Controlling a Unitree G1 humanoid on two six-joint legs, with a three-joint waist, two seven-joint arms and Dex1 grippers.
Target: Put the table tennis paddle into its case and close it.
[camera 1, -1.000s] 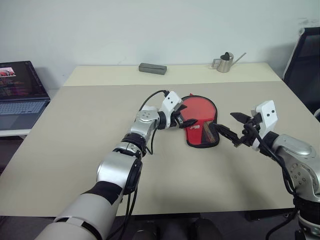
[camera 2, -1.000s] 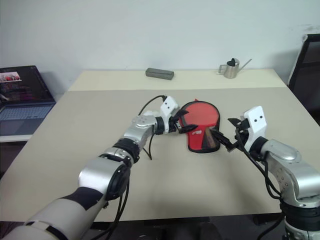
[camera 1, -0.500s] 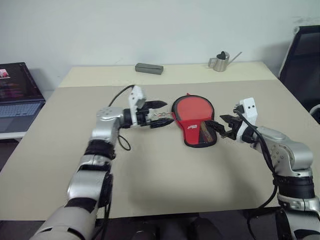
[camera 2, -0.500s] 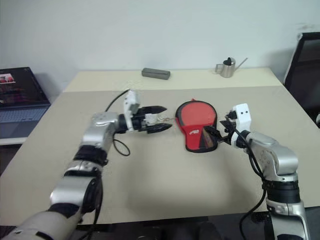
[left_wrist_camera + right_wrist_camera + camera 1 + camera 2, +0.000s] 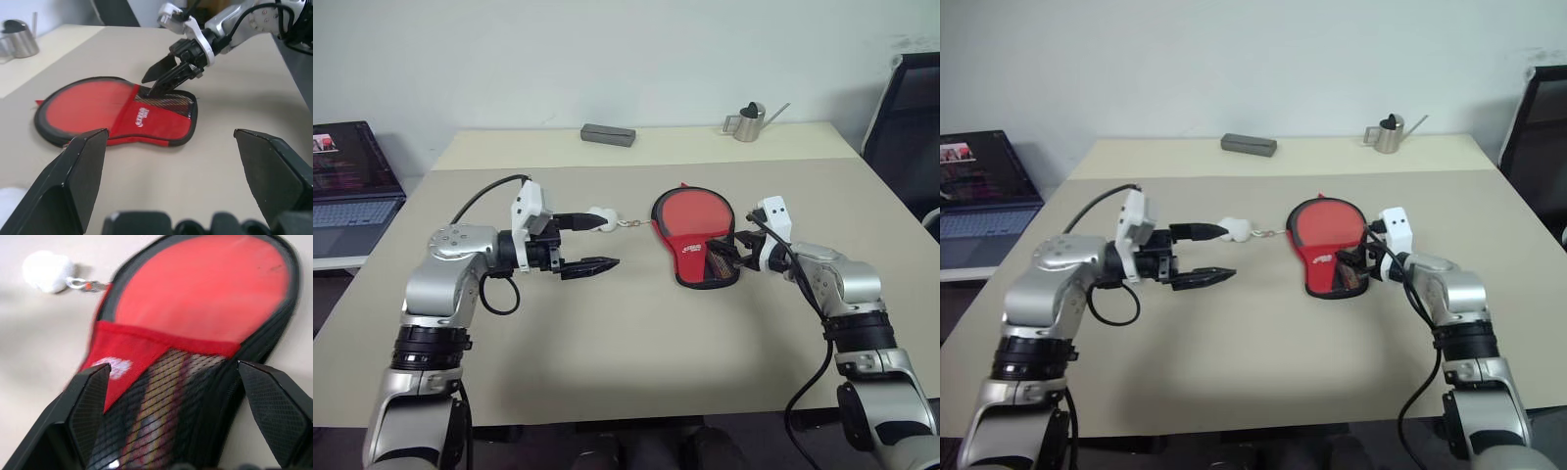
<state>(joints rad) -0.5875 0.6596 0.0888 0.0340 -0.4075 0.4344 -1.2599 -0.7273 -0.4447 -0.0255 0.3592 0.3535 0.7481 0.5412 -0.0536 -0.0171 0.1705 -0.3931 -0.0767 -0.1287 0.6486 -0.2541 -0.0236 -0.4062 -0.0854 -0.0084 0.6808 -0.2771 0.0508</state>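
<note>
Surroundings: a grey block and a small metal watering can stand along the far edge of the table, the can nearer the far right corner; an open laptop sits on a lower surface off the left edge.
In the way: none of these lies between the grippers and the case.
Case: the case lies flat right of the table's middle, its white pom-pom pull stretched out toward the left edge.
Paddle: the table tennis paddle is inside the case, its red face showing at the round end, its handle under the mesh.
Left gripper: the left gripper has its fingers spread wide, holding nothing, upper finger just beside the pom-pom.
Right gripper: the right gripper is spread too, tips at the case's mesh end.
Change: the left gripper has drawn back from the case toward the left edge; the right one has closed in on the case.
</note>
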